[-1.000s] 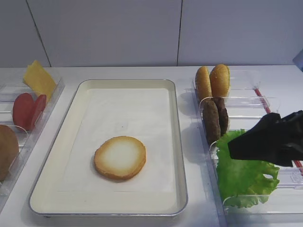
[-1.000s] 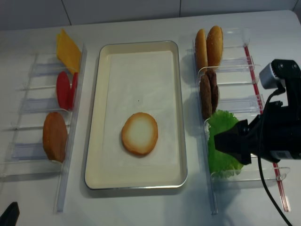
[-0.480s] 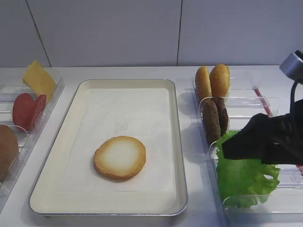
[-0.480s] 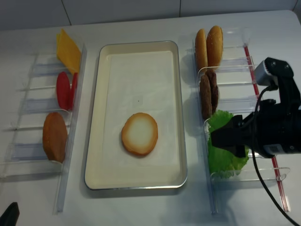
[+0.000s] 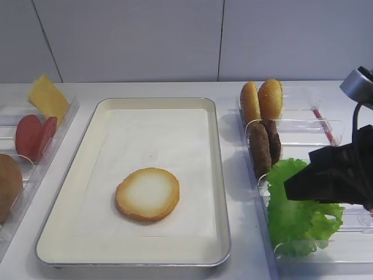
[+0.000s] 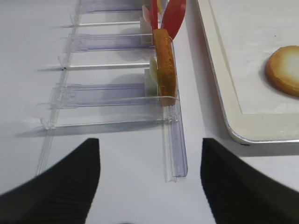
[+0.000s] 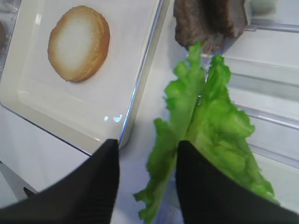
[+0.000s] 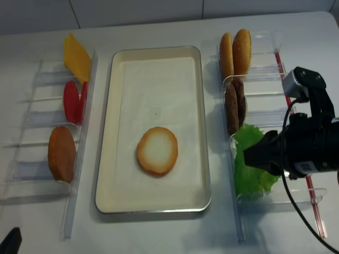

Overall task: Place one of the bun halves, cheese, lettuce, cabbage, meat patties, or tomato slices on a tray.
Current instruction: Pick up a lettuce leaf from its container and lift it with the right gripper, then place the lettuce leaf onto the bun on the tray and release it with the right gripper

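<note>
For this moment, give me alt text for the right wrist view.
Two black gripper fingers close on a green lettuce leaf from both sides. A cream tray at left holds one bun half; meat patties sit above.

tray [image 5: 218,175] cream, white paper lining | bun half [image 5: 147,194] pale face, browner rim | lettuce [image 5: 300,219] bright green | patties [image 5: 265,146] dark brown | tomato slices [image 5: 35,135] red | cheese [image 5: 48,98] yellow | fingers [image 7: 105,186] black | worktop [image 5: 151,88] white

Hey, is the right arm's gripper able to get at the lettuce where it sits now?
Probably yes. The right gripper is already at the lettuce, with a fold of leaf between its fingers. Nothing covers the leaf, which stands in its clear bin beside the meat patties.
</note>
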### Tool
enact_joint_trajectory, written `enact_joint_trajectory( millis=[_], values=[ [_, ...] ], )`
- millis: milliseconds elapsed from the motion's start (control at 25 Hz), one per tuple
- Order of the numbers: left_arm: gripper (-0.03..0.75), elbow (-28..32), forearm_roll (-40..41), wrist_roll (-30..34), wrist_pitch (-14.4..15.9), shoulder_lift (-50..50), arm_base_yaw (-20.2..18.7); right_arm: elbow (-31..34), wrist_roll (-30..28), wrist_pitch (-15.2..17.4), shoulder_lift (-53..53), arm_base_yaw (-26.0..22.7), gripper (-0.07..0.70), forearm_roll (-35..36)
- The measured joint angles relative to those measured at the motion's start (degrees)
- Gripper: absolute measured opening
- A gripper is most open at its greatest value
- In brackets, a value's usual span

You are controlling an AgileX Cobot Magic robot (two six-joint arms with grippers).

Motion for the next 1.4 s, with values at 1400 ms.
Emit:
enact_joint_trajectory(
  millis=[1400],
  values=[
    [0.432,0.0,0.0,0.0,0.0,0.0,0.0,-11.9,7.4,10.4,-10.1,0.0,0.044,-1.0]
  ],
)
